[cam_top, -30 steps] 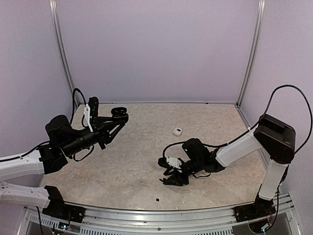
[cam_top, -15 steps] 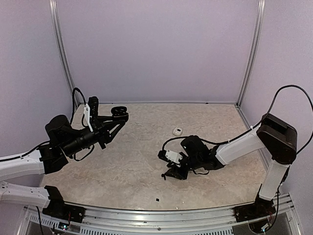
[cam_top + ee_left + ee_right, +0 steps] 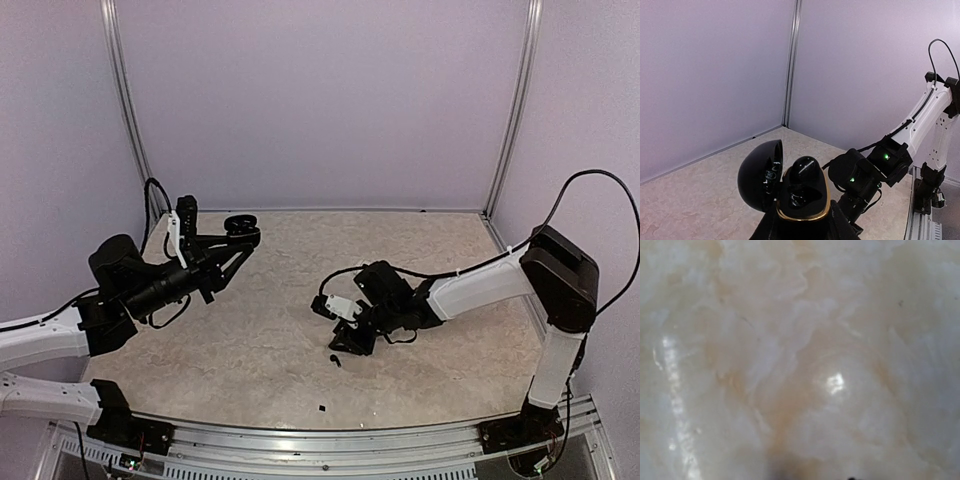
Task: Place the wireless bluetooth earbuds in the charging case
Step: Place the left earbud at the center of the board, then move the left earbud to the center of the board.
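Clamping the open charging case (image 3: 801, 200), the left gripper (image 3: 801, 231) holds it aloft; a black earbud (image 3: 335, 360) lies on the table (image 3: 260, 345) just beside the right gripper (image 3: 345, 338) (jaw state unreadable). Light, glossy, likely slippery: pinch its sides gently.

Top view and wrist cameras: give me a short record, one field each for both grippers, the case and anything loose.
left gripper: raised, shut on the charging case
charging case: black, gold rim, lid open, one glossy black bud apparently seated inside
right gripper: low over the table, jaw state unclear
loose pieces: black speck beside right gripper, second speck near front edge; too small to identify
right wrist view: blurred tabletop only
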